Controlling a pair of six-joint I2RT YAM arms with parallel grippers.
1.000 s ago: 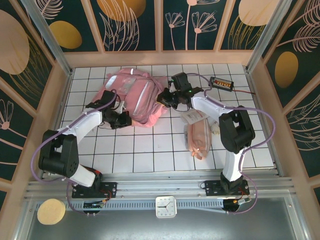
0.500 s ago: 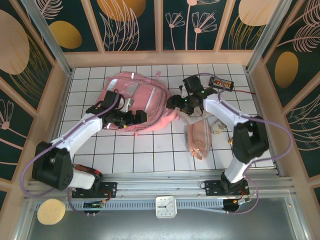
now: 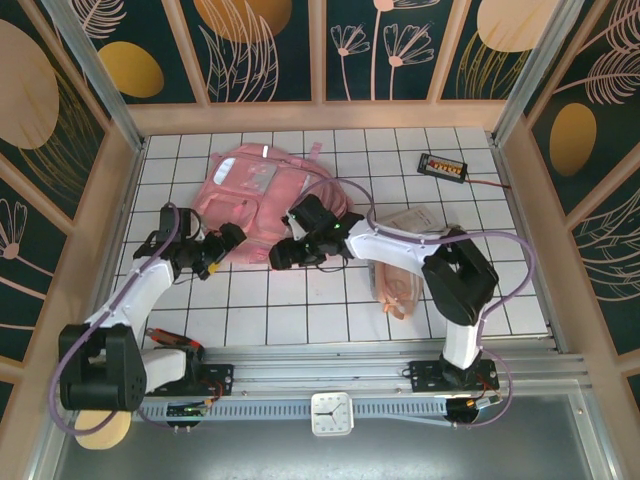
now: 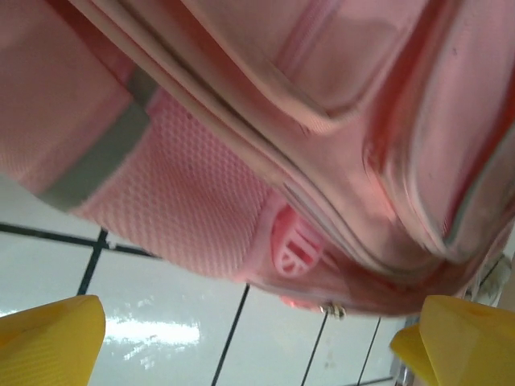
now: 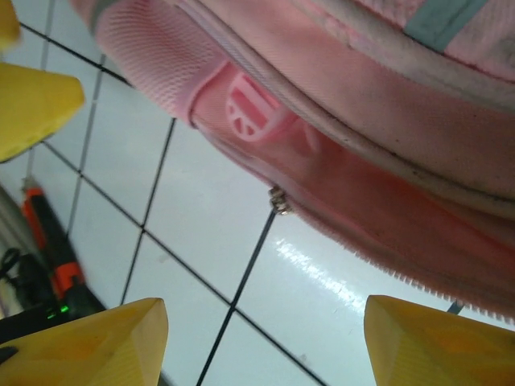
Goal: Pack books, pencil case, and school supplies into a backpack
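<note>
The pink backpack lies flat at the back left of the tiled table. My left gripper hangs open by its near-left edge, and the left wrist view has only tile between the yellow fingertips. My right gripper is open at the near edge, its fingers over bare tile below the zipper pull. To the right of the backpack lie the pale-pink pencil case and the clear-and-white school supplies packet. The books are out of view.
A small black wired device sits at the back right. An orange-and-black tool lies by the left arm's base. Wooden walls ring the table. Open tiles run along the near edge.
Both grippers have opened and let go of the backpack, which has settled flat. The right arm swung from the backpack's right side to its near edge. The left arm drew back leftward.
</note>
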